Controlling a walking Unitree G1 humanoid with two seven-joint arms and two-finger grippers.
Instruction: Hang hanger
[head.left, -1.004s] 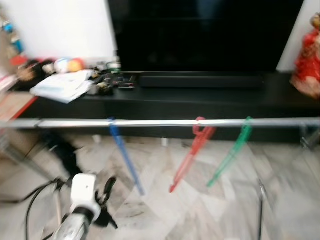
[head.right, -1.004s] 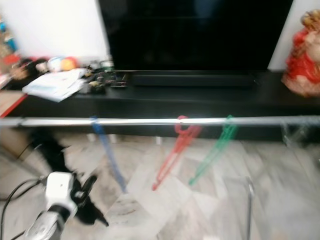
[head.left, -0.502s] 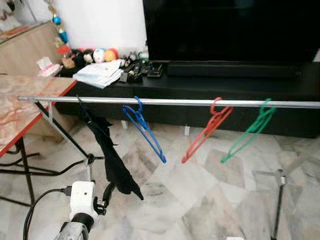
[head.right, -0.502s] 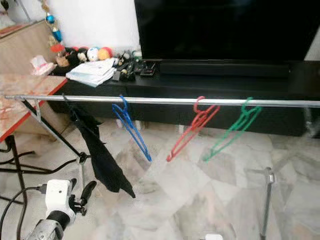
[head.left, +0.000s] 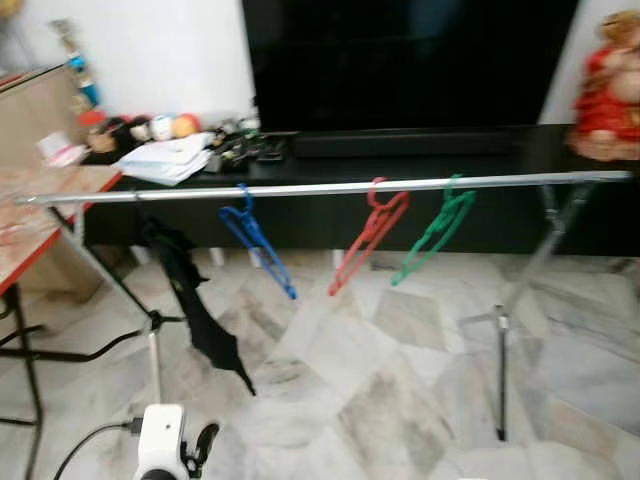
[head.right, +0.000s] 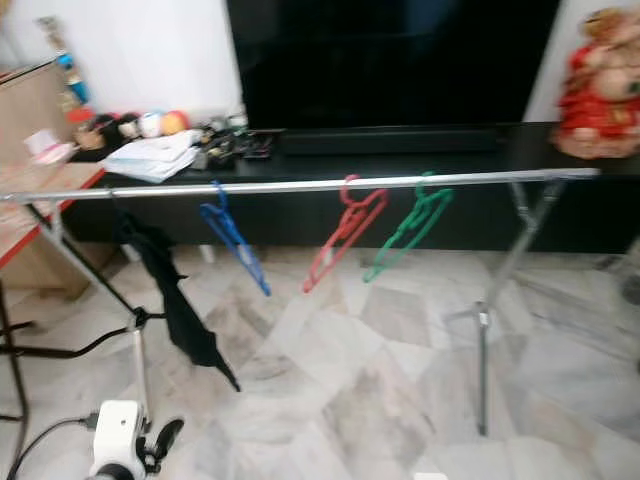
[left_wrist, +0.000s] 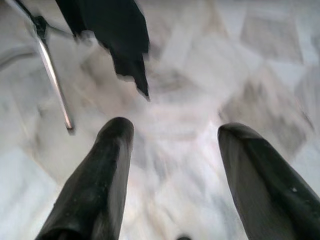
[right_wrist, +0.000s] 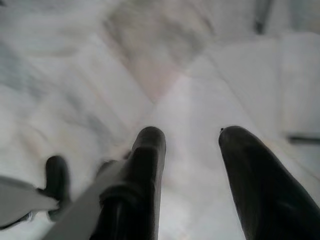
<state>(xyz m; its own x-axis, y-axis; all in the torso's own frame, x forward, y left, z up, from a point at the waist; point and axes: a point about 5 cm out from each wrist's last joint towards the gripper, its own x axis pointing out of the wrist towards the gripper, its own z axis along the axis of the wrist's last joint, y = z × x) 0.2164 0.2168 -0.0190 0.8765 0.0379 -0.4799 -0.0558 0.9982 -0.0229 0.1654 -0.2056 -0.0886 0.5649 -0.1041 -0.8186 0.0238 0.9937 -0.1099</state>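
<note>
While the left gripper (left_wrist: 172, 150) hangs low over the marble floor (head.left: 400, 400) with its 2 fingers spread wide and nothing between them, the right gripper (right_wrist: 192, 165) points at bare floor, likewise parted and holding nothing. Well above and ahead, a silver rail (head.left: 320, 187) carries 3 hangers: blue hanger (head.left: 256, 237), red hanger (head.left: 367, 235), green hanger (head.left: 435, 229). Left of them droops what looks like a black garment (head.left: 195, 300), though blurred.

Blue hanger (head.left: 258, 240), red hanger (head.left: 367, 234), green hanger (head.left: 434, 229) hooked on silver rail (head.left: 300, 189), all tilted; black-draped hanger (head.left: 190, 300) near rail's left end.
</note>
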